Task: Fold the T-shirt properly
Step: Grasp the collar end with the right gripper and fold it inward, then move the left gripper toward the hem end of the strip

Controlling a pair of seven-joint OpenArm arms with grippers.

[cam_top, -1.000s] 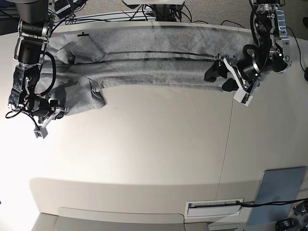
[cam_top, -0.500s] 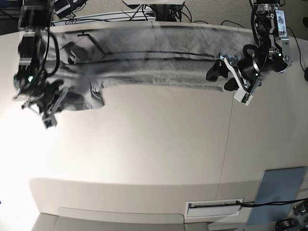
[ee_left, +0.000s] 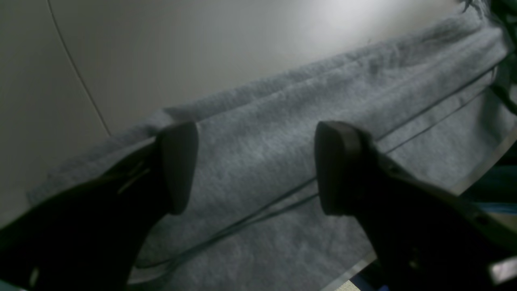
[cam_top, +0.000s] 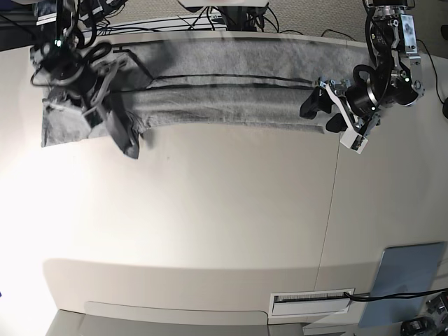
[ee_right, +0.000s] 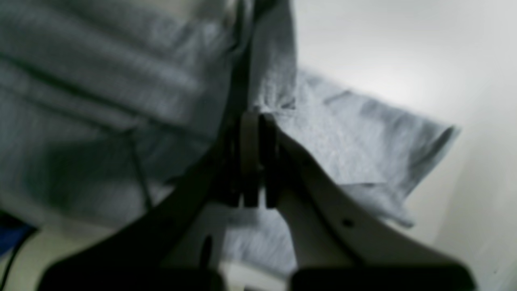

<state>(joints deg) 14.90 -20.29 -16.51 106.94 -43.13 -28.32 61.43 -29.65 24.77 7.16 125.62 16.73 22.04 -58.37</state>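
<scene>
The heather-grey T-shirt [cam_top: 224,94] lies stretched in a long band along the table's far edge, plain side showing. My right gripper [cam_top: 98,110] is at the left end, shut on a fold of the T-shirt [ee_right: 323,141]. It holds the fold lifted, and a dark flap hangs below it. In the right wrist view the right gripper [ee_right: 252,161] has its fingers pressed together on the cloth. My left gripper [cam_top: 323,114] is open at the right end, just over the T-shirt [ee_left: 262,133]. In the left wrist view the left gripper [ee_left: 256,167] has its two fingers wide apart and empty.
A blue-grey panel [cam_top: 406,276] lies at the front right corner, with a white label strip [cam_top: 311,301] beside it. Cables [cam_top: 175,21] run behind the far edge. A seam [cam_top: 329,210] crosses the table [cam_top: 210,224] from front to back.
My right arm has swung from the table's front left up toward the far edge, carrying the shirt's left end with it. The left arm has stayed still.
</scene>
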